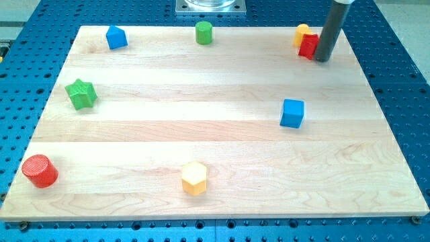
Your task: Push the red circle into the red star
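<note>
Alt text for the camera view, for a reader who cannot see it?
My tip rests beside the red star at the board's top right, far from the red circle at bottom left. Other coloured blocks are scattered across the wooden board.

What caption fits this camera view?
My tip touches the red star at the view's top right; the red circle sits far off, bottom left.

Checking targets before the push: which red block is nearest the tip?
The red star at the view's top right, touching my tip; the red circle sits far off, bottom left.

Tip (323,59) right of star (309,46), circle (39,171) bottom-left
</note>
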Controlling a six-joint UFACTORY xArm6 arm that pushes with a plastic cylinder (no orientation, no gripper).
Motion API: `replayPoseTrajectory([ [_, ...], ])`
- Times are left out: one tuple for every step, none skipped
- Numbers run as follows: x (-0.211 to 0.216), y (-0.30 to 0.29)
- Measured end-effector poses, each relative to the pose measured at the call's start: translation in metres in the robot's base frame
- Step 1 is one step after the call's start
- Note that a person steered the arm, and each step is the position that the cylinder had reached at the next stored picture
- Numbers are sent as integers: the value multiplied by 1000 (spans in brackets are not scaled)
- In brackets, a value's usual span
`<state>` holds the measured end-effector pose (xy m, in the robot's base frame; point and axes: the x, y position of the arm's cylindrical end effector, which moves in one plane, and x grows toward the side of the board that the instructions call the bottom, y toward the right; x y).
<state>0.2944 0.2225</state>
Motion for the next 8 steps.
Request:
replayPoseTrajectory([
  [14, -16],
  [30, -79],
  [66, -127],
  [113, -197],
  [149, -243],
  [170, -302],
  [190, -343],
  [192, -405],
])
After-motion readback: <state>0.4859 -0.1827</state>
